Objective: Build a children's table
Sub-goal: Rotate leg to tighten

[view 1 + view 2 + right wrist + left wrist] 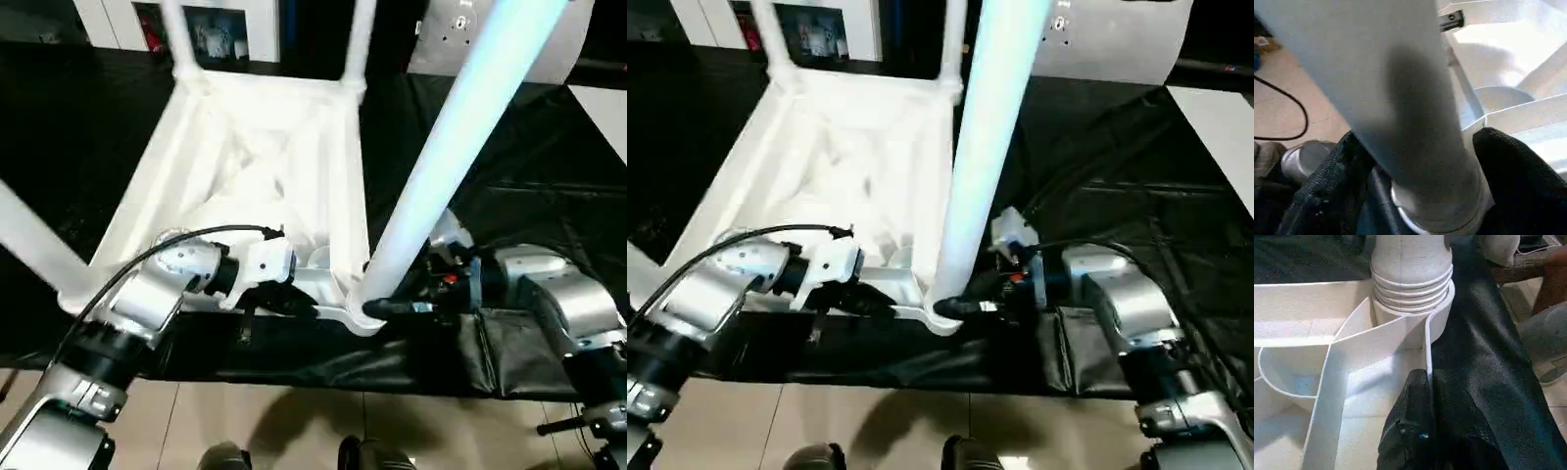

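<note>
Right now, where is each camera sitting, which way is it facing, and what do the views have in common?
Head stereo pair: looks forward and down at the upturned children's table on the black work table; both silver forearms show.
Left wrist: looks along the left hand, shut on the tabletop's rim beside a corner socket.
Right wrist: looks along the right hand, fingers either side of the near leg.
Shared: the head and right wrist views show that near leg standing in its socket.

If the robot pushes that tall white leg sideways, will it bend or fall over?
The leg would probably stay stiff: it looks like a thick, smooth plastic tube. It likely won't topple, since its ribbed end sits in the tabletop's corner socket. Its smooth surface may slip between the right hand's fingers.
</note>
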